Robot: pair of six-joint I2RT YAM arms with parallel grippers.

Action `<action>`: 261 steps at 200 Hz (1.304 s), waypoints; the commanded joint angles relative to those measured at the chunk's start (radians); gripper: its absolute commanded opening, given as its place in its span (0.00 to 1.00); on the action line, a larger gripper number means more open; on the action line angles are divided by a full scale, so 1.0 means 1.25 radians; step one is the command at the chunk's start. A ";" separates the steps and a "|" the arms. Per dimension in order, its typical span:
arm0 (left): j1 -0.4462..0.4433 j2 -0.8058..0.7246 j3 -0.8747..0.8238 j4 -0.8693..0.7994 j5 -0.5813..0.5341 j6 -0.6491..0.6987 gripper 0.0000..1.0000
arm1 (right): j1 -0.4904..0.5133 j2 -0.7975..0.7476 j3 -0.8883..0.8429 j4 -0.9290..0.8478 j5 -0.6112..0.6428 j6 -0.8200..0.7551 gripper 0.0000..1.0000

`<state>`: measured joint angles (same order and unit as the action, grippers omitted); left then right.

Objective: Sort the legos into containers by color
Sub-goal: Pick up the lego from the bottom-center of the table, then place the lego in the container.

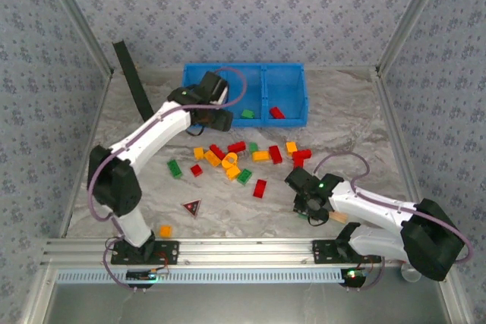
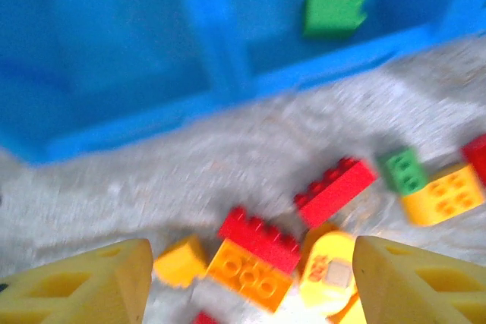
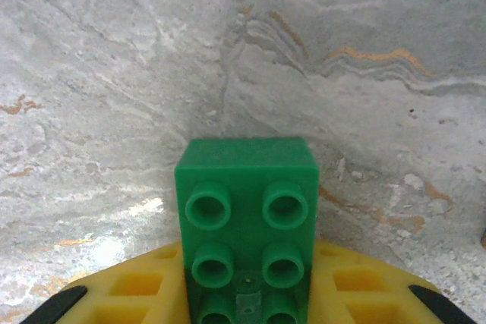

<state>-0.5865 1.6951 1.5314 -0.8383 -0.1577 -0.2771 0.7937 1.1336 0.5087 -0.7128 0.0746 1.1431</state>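
The blue container [image 1: 285, 67] stands at the back of the table with a green lego [image 1: 247, 114] in its middle compartment and a red one [image 1: 277, 112] in its right compartment. Red, orange and green legos [image 1: 235, 158] lie scattered in front of it. My left gripper [image 1: 214, 121] hovers at the bin's front wall. In the left wrist view it [image 2: 250, 282] is open over a red lego [image 2: 262, 237] and an orange lego [image 2: 247, 275]. My right gripper [image 1: 310, 204] is low at the front right. It [image 3: 247, 297] is shut on a green lego [image 3: 247, 187] just above the marbled tabletop.
A dark red-edged triangle [image 1: 192, 206] and a lone orange brick [image 1: 165, 231] lie front left. A tan block [image 1: 339, 218] sits beside the right gripper. A black strap [image 1: 133, 77] leans at the back left. Patterned walls enclose the table.
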 commanded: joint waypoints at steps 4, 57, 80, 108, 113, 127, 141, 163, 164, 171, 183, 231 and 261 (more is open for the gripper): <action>0.037 -0.059 -0.095 0.011 -0.017 -0.055 0.70 | -0.009 -0.003 0.005 0.056 0.032 -0.049 0.26; 0.091 -0.086 -0.226 0.069 0.006 -0.090 0.70 | -0.016 -0.057 0.135 -0.077 0.079 -0.130 0.25; 0.103 -0.069 -0.256 0.101 0.025 -0.096 0.70 | -0.022 -0.062 0.216 -0.124 0.099 -0.186 0.25; 0.106 -0.032 -0.271 0.123 0.045 -0.099 0.70 | -0.038 -0.037 0.330 -0.128 0.132 -0.305 0.25; 0.106 -0.026 -0.274 0.123 0.046 -0.101 0.70 | -0.042 -0.028 0.357 -0.124 0.139 -0.329 0.25; 0.108 -0.014 -0.284 0.155 0.049 -0.106 0.70 | -0.050 0.003 0.425 -0.114 0.159 -0.402 0.25; 0.112 -0.006 -0.294 0.171 0.057 -0.114 0.70 | -0.059 0.045 0.497 -0.093 0.186 -0.492 0.25; 0.119 0.011 -0.305 0.190 0.067 -0.125 0.70 | -0.070 0.133 0.619 -0.076 0.235 -0.641 0.25; 0.119 0.012 -0.305 0.190 0.067 -0.125 0.70 | -0.072 0.137 0.624 -0.076 0.238 -0.649 0.25; 0.121 0.018 -0.306 0.191 0.066 -0.128 0.70 | -0.084 0.165 0.657 -0.070 0.246 -0.690 0.25; 0.123 0.026 -0.309 0.198 0.068 -0.130 0.69 | -0.108 0.212 0.715 -0.043 0.242 -0.757 0.25; 0.134 0.051 -0.334 0.220 0.069 -0.142 0.69 | -0.157 0.382 0.897 0.034 0.179 -0.910 0.26; 0.142 0.076 -0.343 0.232 0.072 -0.142 0.69 | -0.164 0.493 0.989 0.059 0.137 -0.966 0.26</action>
<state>-0.4232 1.7569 1.1130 -0.5678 -0.0780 -0.4397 0.5938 1.6600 1.6505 -0.6750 0.3008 0.0563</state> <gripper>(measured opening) 0.694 0.316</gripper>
